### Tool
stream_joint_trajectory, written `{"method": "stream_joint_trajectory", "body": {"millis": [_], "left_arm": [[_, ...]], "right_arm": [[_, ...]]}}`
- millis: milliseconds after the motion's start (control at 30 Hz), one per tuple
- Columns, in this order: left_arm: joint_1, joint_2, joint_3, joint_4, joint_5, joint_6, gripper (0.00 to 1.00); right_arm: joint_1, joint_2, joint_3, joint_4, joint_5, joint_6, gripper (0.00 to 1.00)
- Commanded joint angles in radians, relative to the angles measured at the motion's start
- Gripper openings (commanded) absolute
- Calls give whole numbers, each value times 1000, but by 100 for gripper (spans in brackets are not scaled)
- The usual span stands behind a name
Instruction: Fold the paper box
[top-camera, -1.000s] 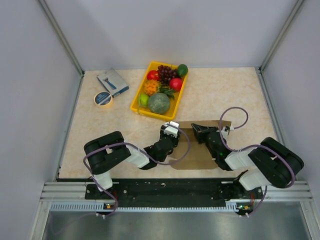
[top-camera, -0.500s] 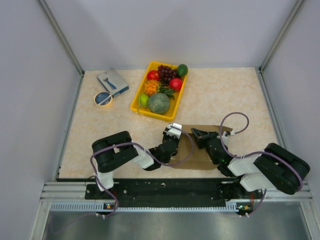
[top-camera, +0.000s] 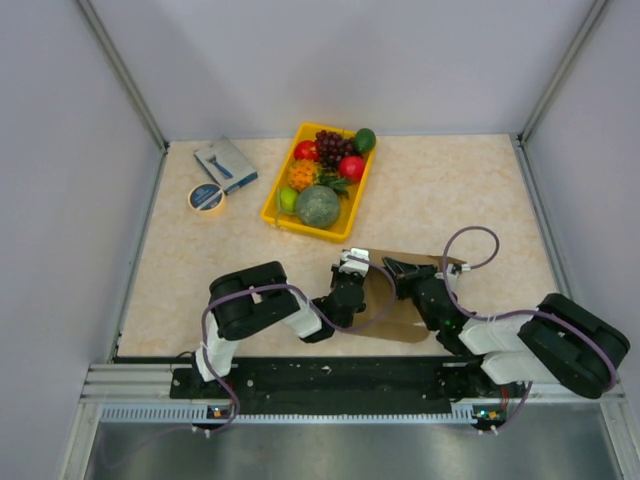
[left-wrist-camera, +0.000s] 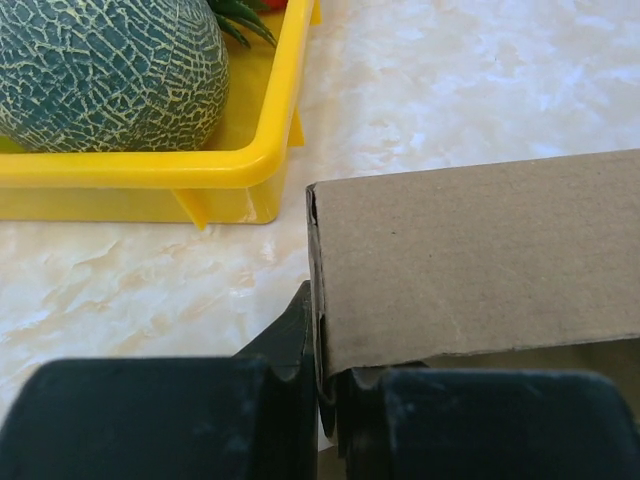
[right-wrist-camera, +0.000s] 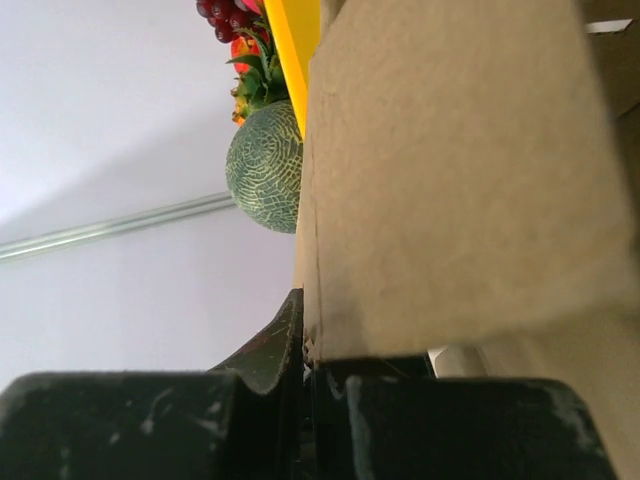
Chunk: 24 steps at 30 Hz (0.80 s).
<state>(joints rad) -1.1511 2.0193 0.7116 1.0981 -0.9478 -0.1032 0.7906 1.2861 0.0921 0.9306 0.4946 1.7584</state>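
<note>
The paper box (top-camera: 405, 310) is a brown cardboard piece lying near the table's front edge, between both arms. My left gripper (top-camera: 352, 266) is shut on its left edge; in the left wrist view the cardboard (left-wrist-camera: 480, 255) stands pinched between my jaws (left-wrist-camera: 322, 390). My right gripper (top-camera: 398, 270) is shut on the far part of the box; in the right wrist view a raised cardboard panel (right-wrist-camera: 450, 170) fills the frame, clamped at its lower edge (right-wrist-camera: 308, 365).
A yellow fruit tray (top-camera: 281, 213) with a melon (top-camera: 318, 206), grapes and other fruit stands just beyond the box. A small blue-grey box (top-camera: 226, 165) and a tape roll (top-camera: 206, 197) lie at the far left. Walls close the sides and back.
Both arms have shifted rightward and toward the near edge. The box has moved with them, and the left gripper has just closed on it while the right stays clamped.
</note>
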Motion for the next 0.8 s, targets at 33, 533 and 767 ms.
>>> {"method": "stream_joint_trajectory", "body": {"millis": [33, 533, 767], "left_arm": [[25, 10, -17, 51, -59, 6, 0], [28, -225, -259, 101, 224, -119, 74], [27, -205, -200, 43, 176, -81, 60]], "right_arm": [[10, -51, -5, -159, 38, -17, 0], [10, 33, -15, -73, 41, -13, 0], [10, 18, -12, -99, 39, 1, 0]]}}
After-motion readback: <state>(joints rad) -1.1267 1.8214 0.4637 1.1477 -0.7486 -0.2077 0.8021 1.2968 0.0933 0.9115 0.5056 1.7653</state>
